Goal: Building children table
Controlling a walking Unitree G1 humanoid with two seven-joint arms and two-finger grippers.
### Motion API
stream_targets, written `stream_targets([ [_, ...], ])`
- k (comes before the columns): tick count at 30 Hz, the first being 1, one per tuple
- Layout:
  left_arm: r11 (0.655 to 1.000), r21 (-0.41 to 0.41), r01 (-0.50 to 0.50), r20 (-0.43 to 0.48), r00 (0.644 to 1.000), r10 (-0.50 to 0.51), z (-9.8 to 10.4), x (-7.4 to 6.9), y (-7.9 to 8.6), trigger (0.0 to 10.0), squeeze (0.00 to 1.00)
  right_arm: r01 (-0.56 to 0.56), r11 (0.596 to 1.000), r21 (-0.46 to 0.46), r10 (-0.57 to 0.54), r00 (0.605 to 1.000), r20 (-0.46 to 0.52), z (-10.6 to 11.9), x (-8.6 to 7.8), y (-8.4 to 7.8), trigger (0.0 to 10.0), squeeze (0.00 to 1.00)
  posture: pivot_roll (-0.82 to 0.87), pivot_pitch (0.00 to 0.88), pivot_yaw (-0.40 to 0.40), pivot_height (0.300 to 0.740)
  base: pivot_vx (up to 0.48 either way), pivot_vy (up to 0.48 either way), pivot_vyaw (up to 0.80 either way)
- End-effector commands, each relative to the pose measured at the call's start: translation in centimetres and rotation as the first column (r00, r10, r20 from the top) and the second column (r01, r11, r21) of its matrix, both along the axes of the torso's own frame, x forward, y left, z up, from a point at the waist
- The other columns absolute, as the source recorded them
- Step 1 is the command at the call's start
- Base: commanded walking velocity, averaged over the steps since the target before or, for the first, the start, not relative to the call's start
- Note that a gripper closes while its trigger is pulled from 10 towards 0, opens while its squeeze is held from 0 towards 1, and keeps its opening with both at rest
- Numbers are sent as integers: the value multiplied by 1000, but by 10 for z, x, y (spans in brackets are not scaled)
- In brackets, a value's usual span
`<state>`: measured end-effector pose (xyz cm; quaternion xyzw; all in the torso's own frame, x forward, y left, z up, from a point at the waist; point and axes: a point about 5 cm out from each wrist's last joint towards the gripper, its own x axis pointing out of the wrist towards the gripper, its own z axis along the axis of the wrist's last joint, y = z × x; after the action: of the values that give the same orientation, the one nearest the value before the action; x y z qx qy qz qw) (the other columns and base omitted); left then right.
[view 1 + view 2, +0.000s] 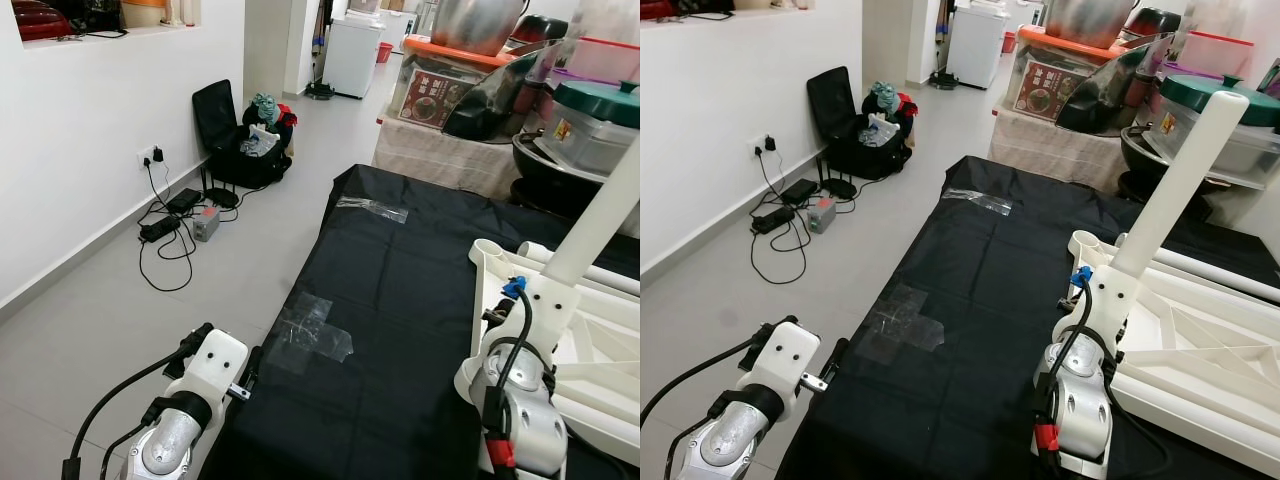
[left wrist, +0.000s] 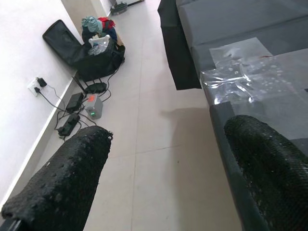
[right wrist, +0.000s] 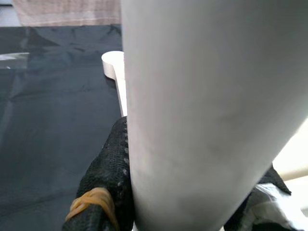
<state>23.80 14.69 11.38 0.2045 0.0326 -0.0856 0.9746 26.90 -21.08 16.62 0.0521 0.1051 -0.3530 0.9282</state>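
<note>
We see our right gripper (image 3: 192,211) clenched around a white table leg (image 1: 1180,180), its black fingers (image 3: 103,192) pressed on either side of the tube. The leg rises tilted up and away from the wrist, above the upturned white tabletop (image 1: 1200,360) that lies on the black sheet (image 1: 990,290) spread over the work table. A round leg socket (image 1: 1083,243) stands at the tabletop's near corner, just beside the held leg. Another white leg (image 1: 1210,270) lies flat along the far side of the tabletop.

Our left gripper (image 2: 163,192) hangs over the sheet's left edge with its fingers spread apart, nothing between them. One finger is above the pale floor tiles (image 1: 120,330), the other above the sheet, near a patch of clear tape (image 1: 312,333). A second strip of tape (image 1: 372,209) sits near the sheet's far end.

As for containers, an open black suitcase (image 1: 235,145) by the wall (image 1: 80,150) holds a heap of clothes and a clear bag. Beyond the sheet, a cloth-covered table (image 1: 440,155) carries an orange-lidded clear box (image 1: 440,85) with a large metal pot (image 1: 475,22) on its lid; we cannot tell what the box holds beyond a printed picture. A green-lidded tub (image 1: 590,115) stands to the right, contents unclear. Cables and a power strip (image 1: 160,228) lie by the wall socket.
</note>
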Motion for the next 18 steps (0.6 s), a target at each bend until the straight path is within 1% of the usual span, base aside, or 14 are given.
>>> stream_targets([
  [1,1000,-1,10,-10,1000,-10,-2,-1,-2,10000,0,126,992,-21,-128,990,-63,-3,-9,-4,2588,0,107,0,-179,740,0,0,0],
  [2,1000,-1,10,-10,1000,-10,-2,-1,-2,10000,0,126,992,-21,-128,990,-63,-3,-9,-4,2588,0,107,0,-179,740,0,0,0],
  [3,1000,-1,10,-11,1000,-10,-2,-1,-2,10000,0,97,995,-11,-97,994,-58,-3,-6,-2,10000,0,109,0,-180,740,0,0,0],
  [4,1000,-1,10,-11,1000,-10,-2,-1,-2,10000,0,97,995,-11,-97,994,-58,-3,-6,-2,10000,0,109,0,-180,740,0,0,0],
  [5,1000,-1,11,-11,1000,-11,-3,-1,-2,10000,0,77,997,-28,-78,996,-32,1,-5,-2,10000,1000,109,0,-179,740,0,0,0],
  [9,1000,-1,11,-11,1000,-11,-3,-1,-2,10000,0,77,997,-28,-78,996,-32,1,-5,-2,10000,1000,109,0,-179,740,0,0,0],
  [10,1000,-1,11,-12,1000,-11,-3,-1,-2,10000,0,56,998,-39,-56,998,-18,4,-3,-3,10000,1000,110,0,-180,740,0,0,0],
  [11,1000,-1,11,-13,1000,-11,-3,-1,-2,10000,0,10,999,-48,-10,1000,12,8,1,-2,10000,0,111,0,-180,740,0,0,0],
  [13,1000,-1,11,-13,1000,-11,-3,-1,-2,10000,0,10,999,-48,-10,1000,12,8,1,-2,10000,0,111,0,-180,740,0,0,0],
  [14,1000,-1,10,-13,1000,-10,-4,-1,-2,10000,0,-46,998,-53,49,997,52,13,7,-1,10000,0,112,0,-180,740,0,0,0],
  [15,1000,-1,10,-14,1000,-10,-4,-1,-2,10000,0,-168,984,-51,173,978,118,19,18,3,10000,0,113,0,-180,740,0,0,0],
  [17,1000,-1,10,-14,1000,-10,-4,-1,-2,10000,0,-168,984,-51,173,978,118,19,18,3,10000,0,113,0,-180,740,0,0,0],
  [18,1000,-2,11,-14,1000,-11,-4,-1,-3,10000,0,-331,942,-52,335,924,184,25,29,10,10000,0,116,0,-183,740,0,0,0],
])
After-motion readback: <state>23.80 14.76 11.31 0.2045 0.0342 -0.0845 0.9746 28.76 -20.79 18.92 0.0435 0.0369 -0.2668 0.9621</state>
